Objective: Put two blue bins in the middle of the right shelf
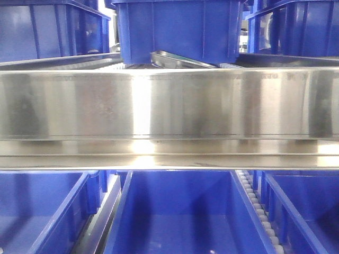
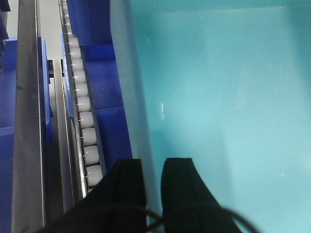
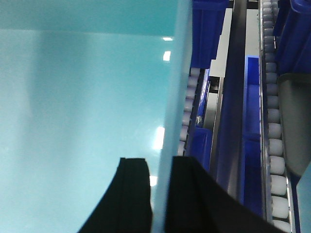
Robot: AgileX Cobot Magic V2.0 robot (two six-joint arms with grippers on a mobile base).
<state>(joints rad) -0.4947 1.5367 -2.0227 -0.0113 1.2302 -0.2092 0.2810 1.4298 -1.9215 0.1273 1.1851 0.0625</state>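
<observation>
L tool point(image 2: 153, 164) clamped on pale-blue bin point(image 2: 223, 97) wall; R tool point(image 3: 159, 162) clamped on bin wall too; roller rail point(image 2: 81, 104) beside.

Left gripper point(image 2: 153, 167): two black fingers point(image 2: 130, 189) pointing forward, astride wall of pale blue bin point(image 2: 218, 97), one inside, one outside, closed tight against it. Thin black cable loops across finger bases. Right gripper point(image 3: 159, 167): mirrored pose, black fingers point(image 3: 133, 194) clamped on bin wall, one on each face.

No readable text, label or number shows on the pale bin point(image 2: 218, 97), dark crates point(image 1: 180, 32) or steel rail point(image 1: 169, 103).
</observation>
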